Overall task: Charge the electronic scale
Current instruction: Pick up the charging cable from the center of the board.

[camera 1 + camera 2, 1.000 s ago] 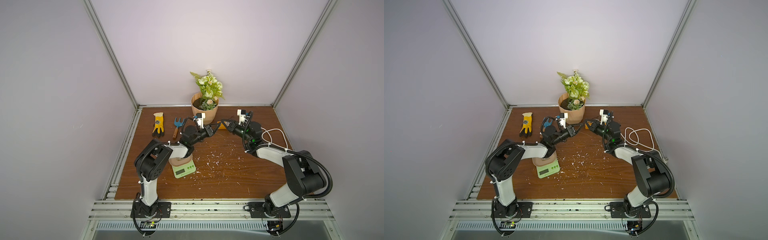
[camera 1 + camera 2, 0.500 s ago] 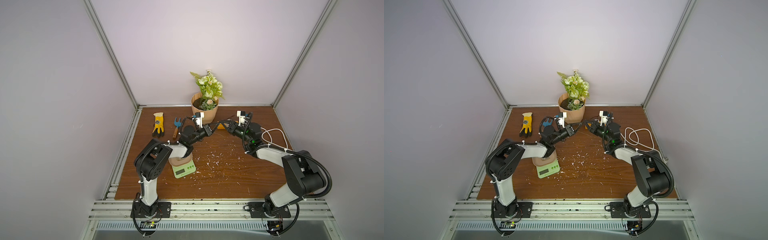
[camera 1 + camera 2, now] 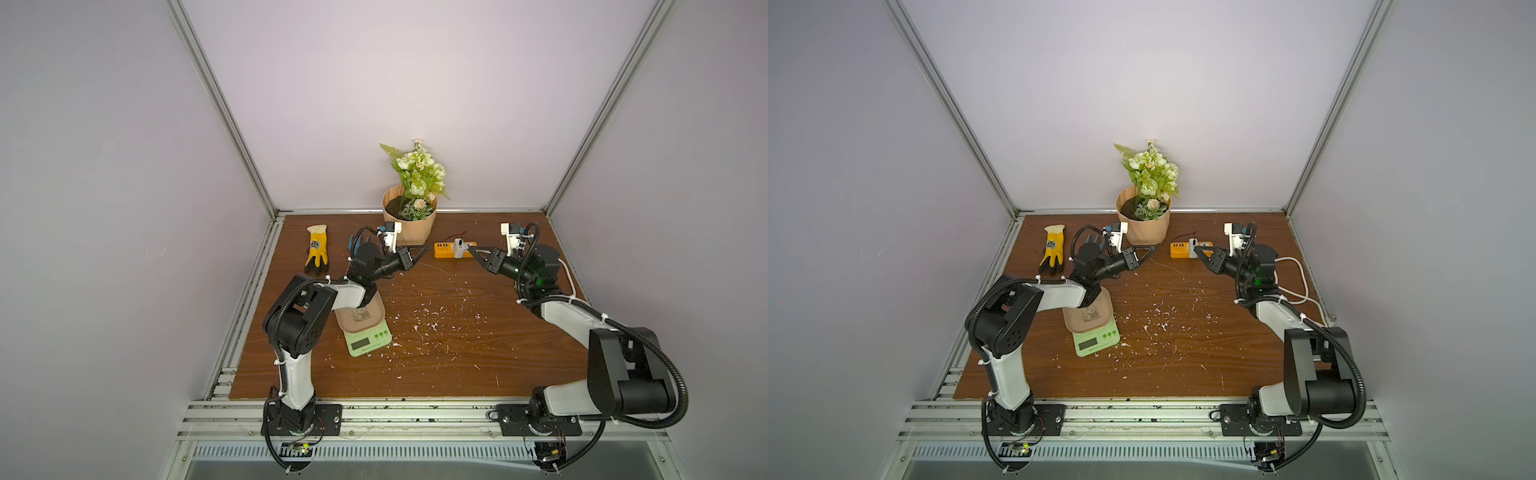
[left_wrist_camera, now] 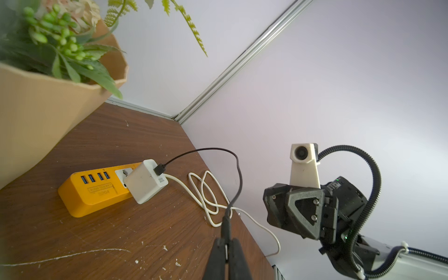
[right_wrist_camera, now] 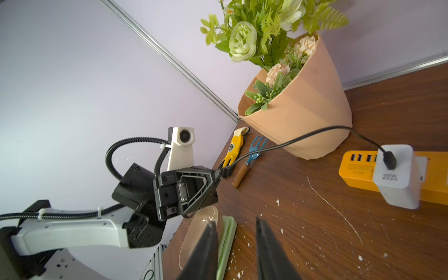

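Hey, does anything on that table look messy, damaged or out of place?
Yes. White flecks are scattered over the brown table, mostly between the electronic scale and the right arm, like spilled crumbs or chips. A long pale streak also runs across the wood near the orange power strip.

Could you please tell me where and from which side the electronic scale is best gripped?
I would grip the electronic scale by its green base at the display end, jaws across its width, coming down from the front. The tan tray covers the rest, and the left arm hangs over the far end.
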